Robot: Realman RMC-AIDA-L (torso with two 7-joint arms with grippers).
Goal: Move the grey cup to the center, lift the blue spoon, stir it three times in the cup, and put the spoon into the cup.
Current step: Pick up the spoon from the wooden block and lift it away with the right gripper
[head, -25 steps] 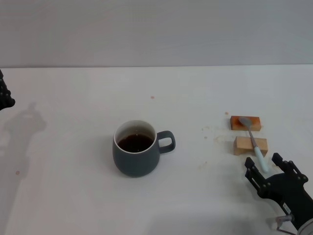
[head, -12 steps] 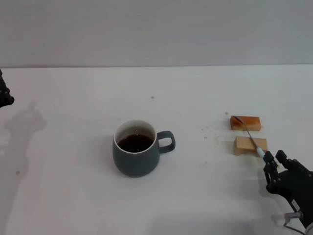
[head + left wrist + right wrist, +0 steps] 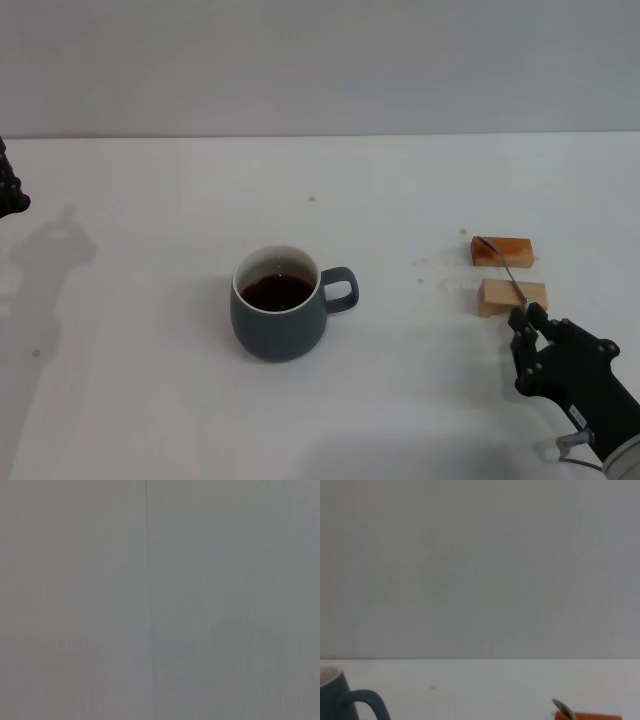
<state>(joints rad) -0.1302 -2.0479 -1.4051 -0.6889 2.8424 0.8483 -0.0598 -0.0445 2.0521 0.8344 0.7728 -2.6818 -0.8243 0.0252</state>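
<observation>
One grey cup (image 3: 281, 315) stands on the counter (image 3: 150, 250), holding dark liquid, with a single loop handle. One blue spoon (image 3: 500, 266) is in view, only its grey metal bowl and neck showing. Two small wooden blocks are there: the farther block (image 3: 502, 250) with an orange-brown top, and the nearer pale block (image 3: 510, 297). Two claws show in the head view: the right claw (image 3: 530, 335) near the counter's front right, and the left claw (image 3: 8, 190) at the far left edge.

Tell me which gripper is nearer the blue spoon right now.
Right. The right gripper is on the blue spoon handle; the left gripper sits at the far left edge.
</observation>
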